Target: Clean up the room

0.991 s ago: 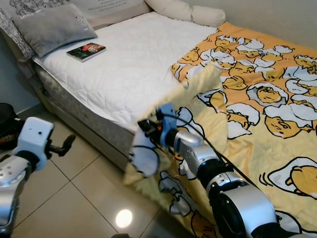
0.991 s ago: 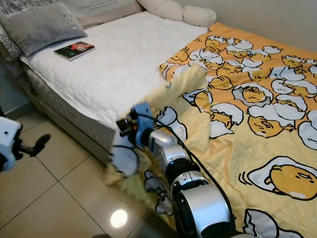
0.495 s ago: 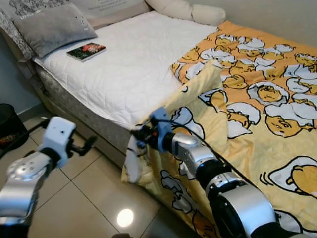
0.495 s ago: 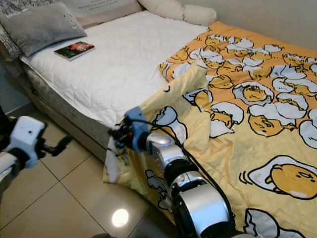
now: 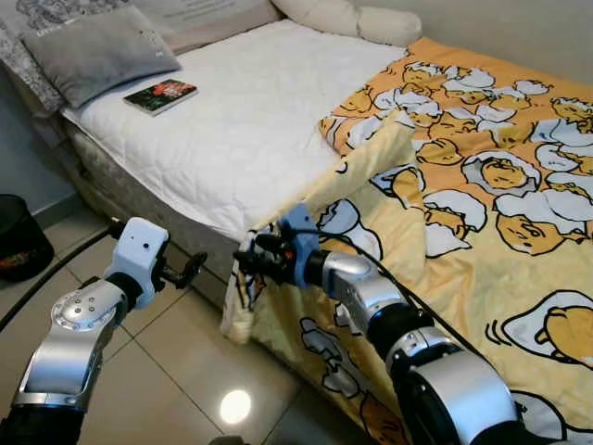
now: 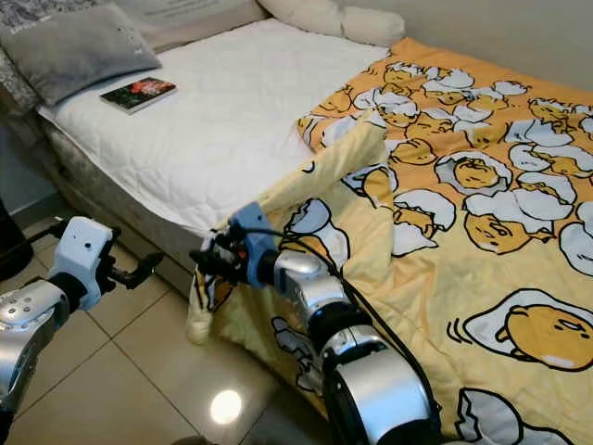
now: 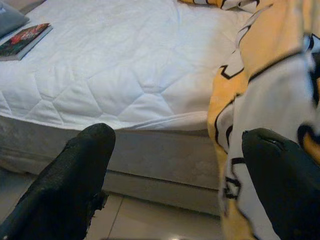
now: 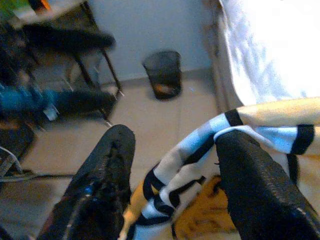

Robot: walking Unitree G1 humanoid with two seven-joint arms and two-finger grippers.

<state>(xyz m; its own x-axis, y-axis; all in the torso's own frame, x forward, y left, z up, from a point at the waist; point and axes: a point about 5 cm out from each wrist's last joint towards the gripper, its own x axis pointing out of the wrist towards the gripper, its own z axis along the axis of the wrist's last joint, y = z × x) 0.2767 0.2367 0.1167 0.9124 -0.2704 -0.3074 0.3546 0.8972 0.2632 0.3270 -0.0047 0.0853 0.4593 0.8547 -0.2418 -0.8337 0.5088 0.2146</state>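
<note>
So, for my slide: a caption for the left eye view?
Right gripper is open at the yellow egg-print blanket hanging over the bed's edge; left gripper approaches.

A soft matt cloth blanket, printed yellow, white and black, drapes in folds over a bed whose white quilted mattress cover shows stitched padding. At 10 o'clock, a matt grey fabric pillow sits beside a glossy-covered paper book. The floor tiles are polished, mirroring a ceiling light at 7 o'clock. Brushed silver metal clads both arms; the right gripper and left gripper have rough-textured matt black fingers.
</note>
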